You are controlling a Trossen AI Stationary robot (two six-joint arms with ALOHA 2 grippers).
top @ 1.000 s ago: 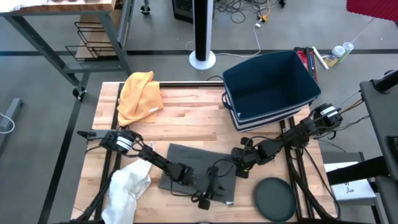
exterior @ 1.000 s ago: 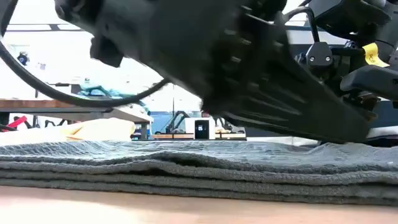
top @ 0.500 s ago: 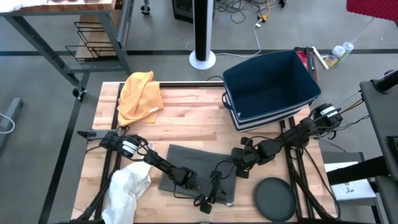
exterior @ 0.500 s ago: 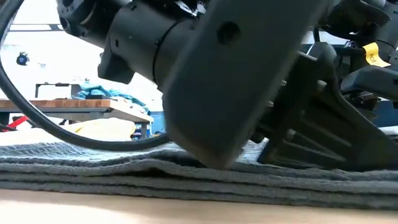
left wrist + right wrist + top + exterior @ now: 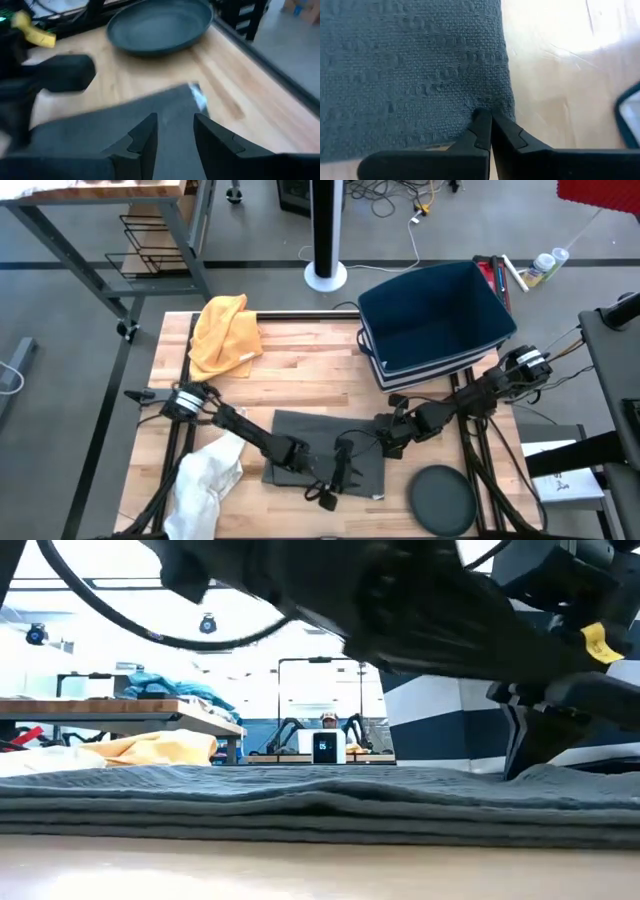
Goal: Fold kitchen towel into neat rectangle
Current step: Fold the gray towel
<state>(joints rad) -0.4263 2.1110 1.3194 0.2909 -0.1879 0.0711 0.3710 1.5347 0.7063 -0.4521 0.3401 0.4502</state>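
The grey kitchen towel (image 5: pixel 320 455) lies folded flat in several layers (image 5: pixel 300 805) on the wooden table, near the front edge. My left gripper (image 5: pixel 335 480) hangs a little above the towel's near right part. In the left wrist view, its fingers (image 5: pixel 175 117) stand apart with nothing between them. My right gripper (image 5: pixel 383 432) is at the towel's far right corner, shut, with its tips on the cloth's edge (image 5: pixel 487 114). My right gripper has its shut fingertips on the towel's right edge, close to the far right corner (image 5: pixel 492 102). The weave puckers toward the tips, as if pinched. The fingers slant down from the table's right side. How many layers they hold is hidden. The rest of the towel lies flat.
A dark round pan (image 5: pixel 440 500) sits at the front right, close to the towel. A blue bin (image 5: pixel 435 320) stands at the back right. A yellow cloth (image 5: pixel 225 330) lies at the back left and a white cloth (image 5: pixel 205 480) at the front left.
My left gripper has risen off the towel's near right part and rolled a little. In the low view it has lifted clear of the cloth. The towel stays flat and folded.
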